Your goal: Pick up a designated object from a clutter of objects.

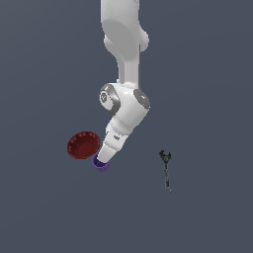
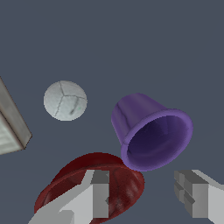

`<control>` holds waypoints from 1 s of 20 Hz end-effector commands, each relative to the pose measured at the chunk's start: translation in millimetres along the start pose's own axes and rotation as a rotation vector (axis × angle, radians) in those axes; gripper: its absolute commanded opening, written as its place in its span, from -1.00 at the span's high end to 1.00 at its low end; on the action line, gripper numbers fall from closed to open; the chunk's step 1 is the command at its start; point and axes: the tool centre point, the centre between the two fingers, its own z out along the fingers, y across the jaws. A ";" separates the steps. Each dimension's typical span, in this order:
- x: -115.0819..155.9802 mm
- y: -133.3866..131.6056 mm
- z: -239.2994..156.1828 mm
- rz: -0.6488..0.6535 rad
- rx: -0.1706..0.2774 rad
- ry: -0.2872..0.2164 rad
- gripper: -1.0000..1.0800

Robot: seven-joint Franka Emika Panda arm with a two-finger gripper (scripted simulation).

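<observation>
Purple cup (image 2: pixel 151 133) stands upright on the bench (image 1: pixel 207 74), just beyond the tool (image 2: pixel 146 199). Tool fingers (image 2: pixel 98 194) spread wide, holding nothing. Red bowl (image 2: pixel 87 186) sits beside the cup, partly behind one finger. White ball (image 2: pixel 65 100) and box (image 2: pixel 11 127) near; wrench (image 1: pixel 166 170) well apart.

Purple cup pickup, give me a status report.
Gripper open, empty, fingers apart just short of the purple cup. Cup not grasped. Red bowl crowds one finger.

Purple cup (image 2: pixel 151 131) upright, beside red bowl (image 2: pixel 92 186)
</observation>
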 end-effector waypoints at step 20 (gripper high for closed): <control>6.1 -8.6 39.4 -0.139 -0.023 -0.005 -0.23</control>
